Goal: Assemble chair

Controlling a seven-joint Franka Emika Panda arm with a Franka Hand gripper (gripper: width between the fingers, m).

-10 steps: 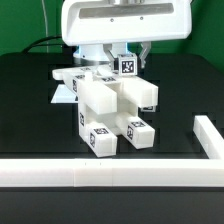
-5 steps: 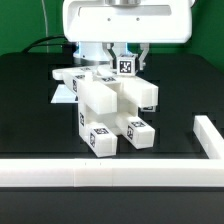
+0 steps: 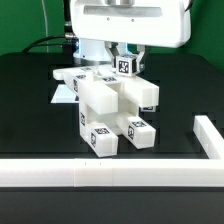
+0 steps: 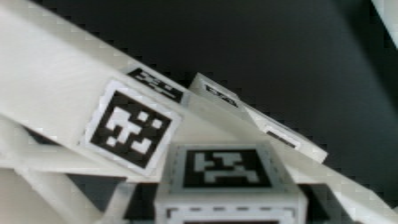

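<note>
The end effector (image 3: 126,58) is closed. Its two grey fingers (image 3: 113,52) clamp a small white chair part (image 3: 126,67), whose square tag faces the exterior view. The held part hangs at 12 o'clock over the chair (image 3: 108,108), directly above its rear blocks; contact with them cannot be confirmed. The chair is a cluster of chunky white blocks, tagged on the lower ends, and it stands at the centre of the black counter (image 3: 30,125). In the wrist view, white surfaces bearing tags (image 4: 134,122) fill the left and bottom, with dark table at upper right, and the fingers show at the bottom, on both sides of the held block. A white border rail (image 3: 100,172) runs along 6 o'clock and turns up at 3 o'clock.
</note>
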